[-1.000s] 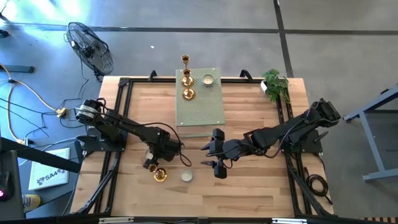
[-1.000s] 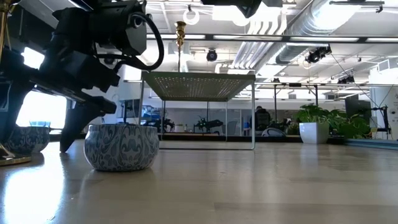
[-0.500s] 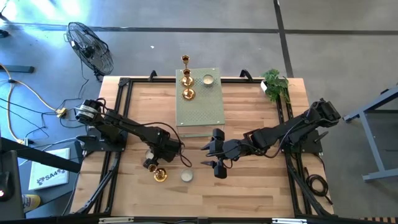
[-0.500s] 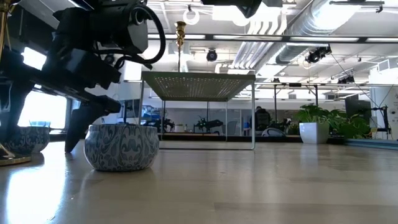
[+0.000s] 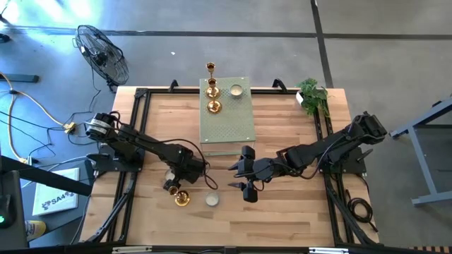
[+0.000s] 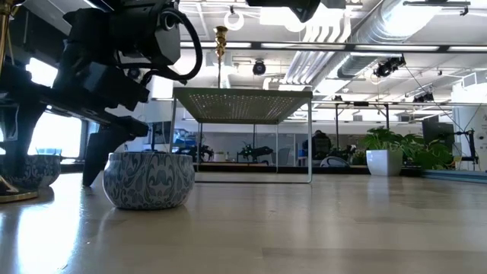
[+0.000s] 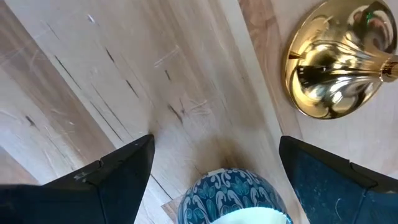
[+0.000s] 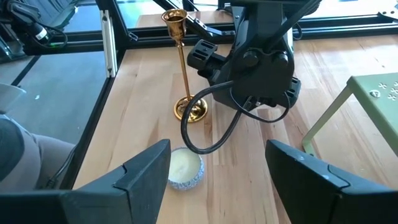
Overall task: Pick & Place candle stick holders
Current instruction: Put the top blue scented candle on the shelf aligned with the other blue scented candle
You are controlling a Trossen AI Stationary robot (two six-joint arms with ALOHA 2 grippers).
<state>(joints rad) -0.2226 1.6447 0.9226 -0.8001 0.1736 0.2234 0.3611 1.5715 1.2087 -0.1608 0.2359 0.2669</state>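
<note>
Left gripper [image 5: 172, 188]: I have it low over the near-left part of the table [image 5: 282, 212], fingers spread wide and holding nothing. In the left wrist view a blue-patterned cup [image 7: 230, 198] sits between the two fingers [image 7: 99, 186], and I see no contact with either one.
Right gripper [image 5: 246, 185]: I keep this arm waiting near the table's middle, just in front of the green slab [image 5: 227, 120], pointed toward the left arm. Its fingers stand apart with nothing between them.
Gold holder by the left gripper [image 5: 182, 199]: it stands upright on the wood, right beside the left fingers but apart from them. The right wrist view shows its slim stem [image 8: 181, 62] rising clear, and the left wrist view shows its round shiny base [image 7: 336, 68].
White cup on the table [image 5: 211, 200]: it rests on the wood just to the right of that gold holder, between the two grippers. In the low view it is the patterned bowl nearest the camera [image 6: 148, 179].
Slab load: I count two gold holders [image 5: 212, 90] on the far-left corner of the green slab and one cream cup [image 5: 236, 90] beside them.
Plant [image 5: 312, 95]: at the far right corner of the table, well apart from everything else.
</note>
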